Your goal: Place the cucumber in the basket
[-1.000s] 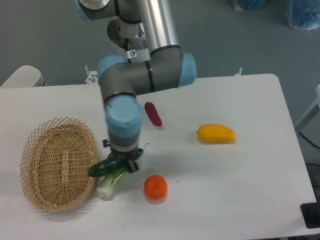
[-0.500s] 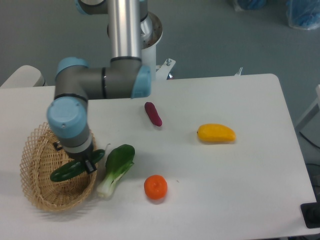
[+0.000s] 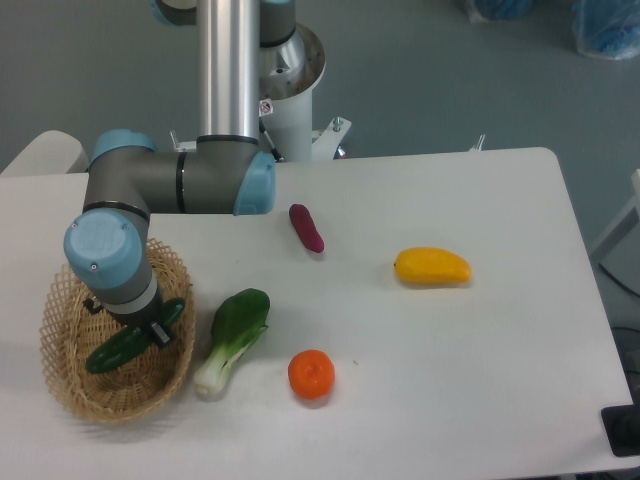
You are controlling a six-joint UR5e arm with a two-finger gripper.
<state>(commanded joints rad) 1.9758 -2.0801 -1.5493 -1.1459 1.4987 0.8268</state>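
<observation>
The cucumber (image 3: 115,349) is a glossy dark green cylinder, tilted, over the inside of the basket. The basket (image 3: 70,380) is a large tan oval wicker one at the table's left. My gripper (image 3: 148,330) points down from the arm's blue-capped wrist and is letting go of the cucumber near its right end. The wrist hides most of the fingers. I cannot tell whether the cucumber touches the basket floor.
A bok choy (image 3: 232,336) lies just right of the basket. An orange (image 3: 311,374) sits beside it. A purple eggplant (image 3: 306,228) lies mid-table and a yellow mango (image 3: 432,267) to the right. The arm's links reach over the table's back left.
My gripper has carried the cucumber left, from beside the bok choy to over the basket's inside. The bok choy stayed on the table and now shows in full.
</observation>
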